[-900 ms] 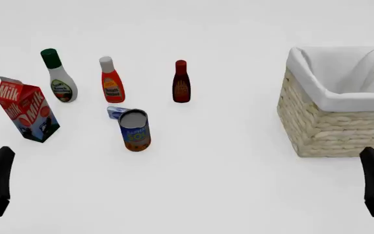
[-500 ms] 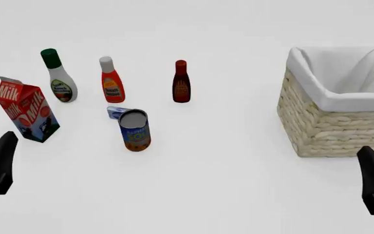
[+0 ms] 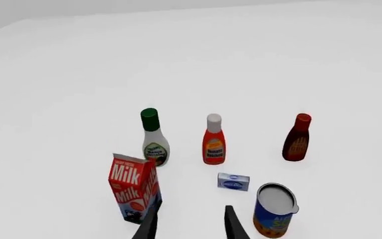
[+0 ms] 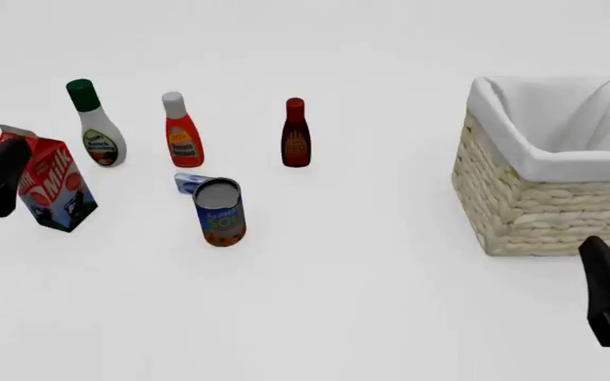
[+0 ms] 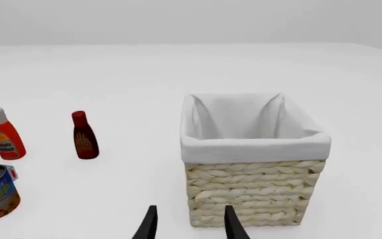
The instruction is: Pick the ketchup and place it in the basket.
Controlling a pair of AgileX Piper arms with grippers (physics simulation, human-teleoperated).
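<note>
Left gripper (image 3: 189, 224) parted wide, fingers (image 3: 148, 225) clasping nothing, milk carton (image 3: 133, 188) just beside one tip. Right gripper (image 5: 189, 224) likewise spread and empty, before the basket (image 4: 517, 202) at 3 o'clock. Ketchup (image 4: 182, 132) upright at 11 o'clock, untouched.

The left gripper (image 3: 189, 223) shows only as two dark fingertips with a gap between them, nothing held. Just at its 10 o'clock stands a red milk carton (image 3: 133, 187), near one fingertip. At 1 o'clock sits a soup can (image 3: 274, 209), open top up, with a small blue-and-white box (image 3: 234, 181) beside it. Farther out at 12 o'clock stands the ketchup (image 3: 213, 140), upright, flanked by a white bottle with a green cap (image 3: 153, 138) and a maroon bottle (image 3: 297, 138), all apart on the white table (image 3: 71, 74).
</note>
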